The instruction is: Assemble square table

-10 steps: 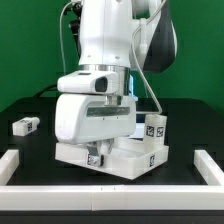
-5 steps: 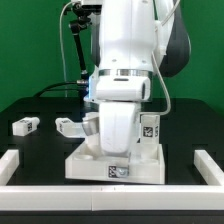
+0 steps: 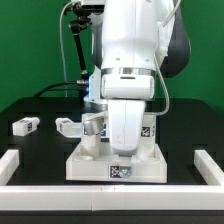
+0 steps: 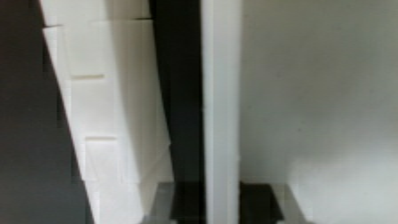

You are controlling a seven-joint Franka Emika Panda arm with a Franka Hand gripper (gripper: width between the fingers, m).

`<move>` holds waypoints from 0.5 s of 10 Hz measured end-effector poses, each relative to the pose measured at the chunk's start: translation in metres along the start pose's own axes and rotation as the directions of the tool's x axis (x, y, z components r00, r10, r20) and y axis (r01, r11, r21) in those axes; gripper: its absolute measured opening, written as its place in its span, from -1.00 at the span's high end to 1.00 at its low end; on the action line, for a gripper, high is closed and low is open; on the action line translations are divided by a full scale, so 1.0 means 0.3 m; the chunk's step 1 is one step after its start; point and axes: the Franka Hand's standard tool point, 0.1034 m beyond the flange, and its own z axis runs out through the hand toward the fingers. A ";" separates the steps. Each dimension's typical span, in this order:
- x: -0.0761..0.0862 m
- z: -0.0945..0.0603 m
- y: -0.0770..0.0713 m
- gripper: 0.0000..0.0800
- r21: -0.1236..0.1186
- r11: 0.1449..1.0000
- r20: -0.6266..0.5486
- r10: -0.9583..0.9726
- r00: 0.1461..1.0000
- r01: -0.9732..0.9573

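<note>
The square table's white top (image 3: 95, 166) lies at the middle of the black table, its tagged front wall facing the camera. My gripper (image 3: 121, 152) reaches down onto it from above, and a fingertip shows below the arm's white hand in the exterior view. In the wrist view the gripper (image 4: 217, 206) is shut on a thin white upright rim (image 4: 217, 90) of the top, with a dark finger (image 4: 164, 206) on each side. A white leg block (image 3: 151, 128) with a tag stands at the top's far right. Two loose leg blocks (image 3: 25, 125) (image 3: 68, 127) lie toward the exterior view's left.
Long white border rails run along the left (image 3: 18, 166), the right (image 3: 207, 166) and the front (image 3: 60, 195) of the work area. A black stand with cables (image 3: 76, 50) rises behind the arm.
The hand has turned about its upright axis. The table top has swung with it, from skewed to square with the front rail. Little has moved in the last half second.
</note>
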 end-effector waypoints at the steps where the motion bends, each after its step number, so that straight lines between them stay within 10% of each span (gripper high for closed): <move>1: 0.053 0.000 0.016 0.82 0.006 0.999 -0.010 0.033 0.999 -0.033; 5: 0.246 0.034 0.050 0.82 0.007 1.000 -0.051 0.023 0.998 -0.023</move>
